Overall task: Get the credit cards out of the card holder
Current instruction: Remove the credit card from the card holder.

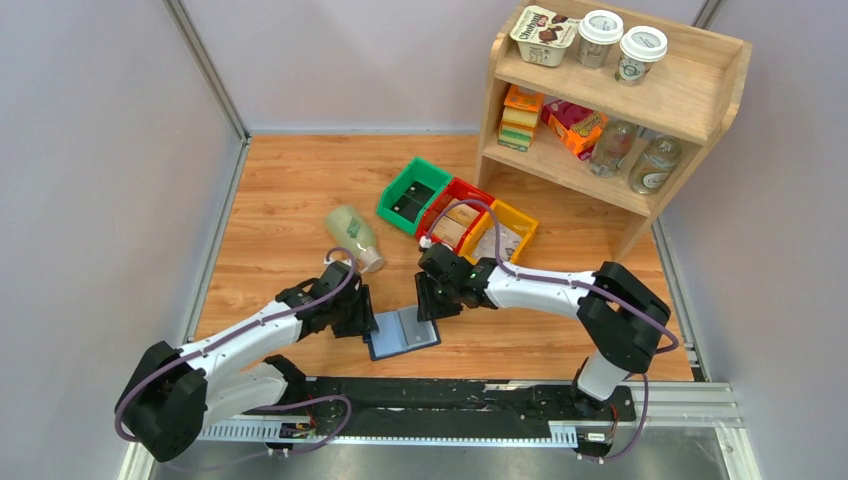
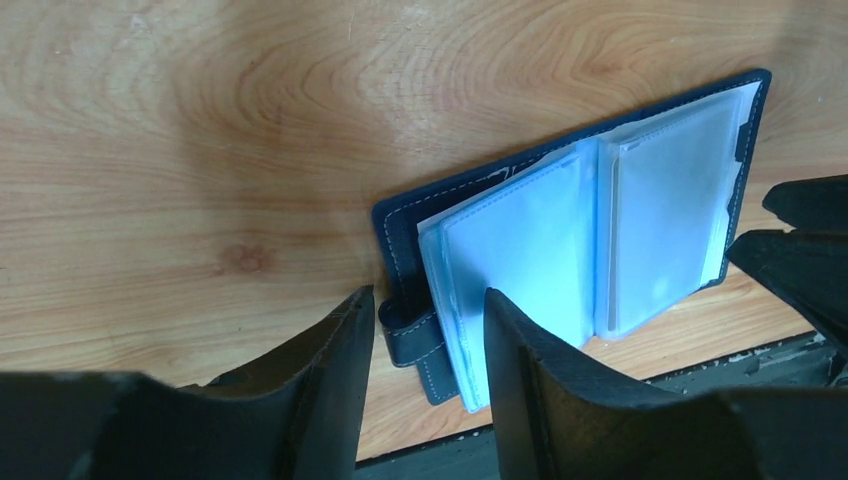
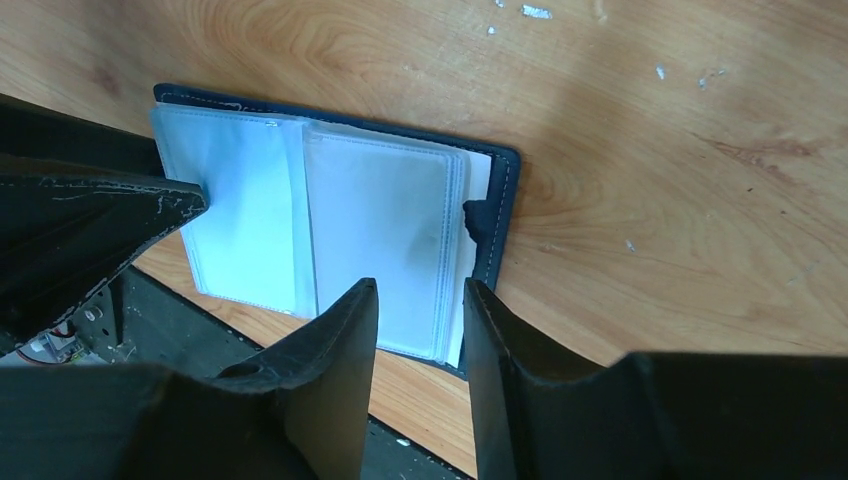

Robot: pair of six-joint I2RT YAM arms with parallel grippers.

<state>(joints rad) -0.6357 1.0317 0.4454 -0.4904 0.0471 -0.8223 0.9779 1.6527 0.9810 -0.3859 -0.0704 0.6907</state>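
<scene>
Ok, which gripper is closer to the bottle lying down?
Left. The left gripper is close beside the bottle, at the card holder's left edge; the right gripper is farther right, at its other edge.

Card holder (image 1: 403, 333) lies on table (image 1: 280, 200), before bins (image 1: 396, 190).

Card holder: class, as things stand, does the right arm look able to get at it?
Probably yes. The right gripper hangs just over one side of the open card holder, jaws apart, with nothing in between. The left gripper sits at the opposite edge, seemingly clear of its path.
</scene>
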